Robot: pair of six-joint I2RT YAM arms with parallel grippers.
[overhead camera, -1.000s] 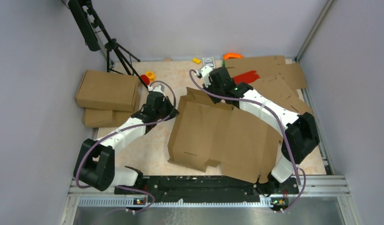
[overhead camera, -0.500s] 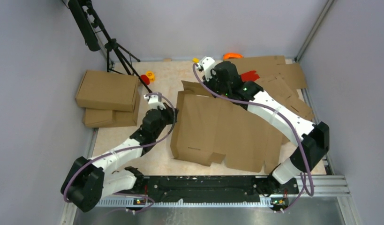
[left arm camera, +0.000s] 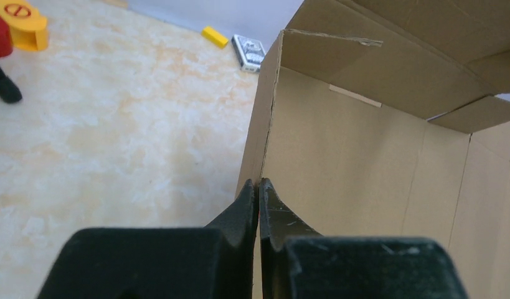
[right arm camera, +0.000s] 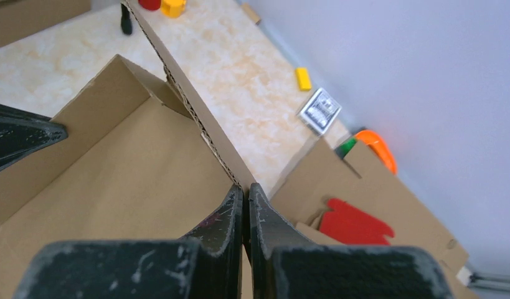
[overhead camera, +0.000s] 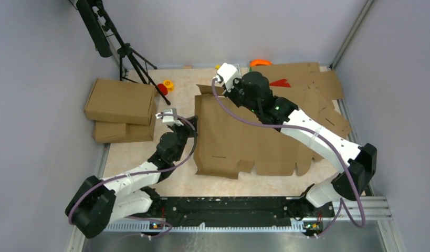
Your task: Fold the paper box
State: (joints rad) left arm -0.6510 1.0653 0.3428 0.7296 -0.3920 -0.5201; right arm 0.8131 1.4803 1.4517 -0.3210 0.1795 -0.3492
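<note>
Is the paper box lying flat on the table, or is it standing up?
The box is raised and partly folded, not flat: the left hand pinches its side edge, the right hand its top edge.

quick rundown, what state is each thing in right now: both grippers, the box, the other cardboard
paper box: open, only partly folded, side flaps bent up
left gripper: shut on the paper box's left edge
right gripper: shut on the paper box's far edge
brown boxes: closed, stacked two high at the left
cardboard sheets: flat, unfolded, heaped at the far right
</note>
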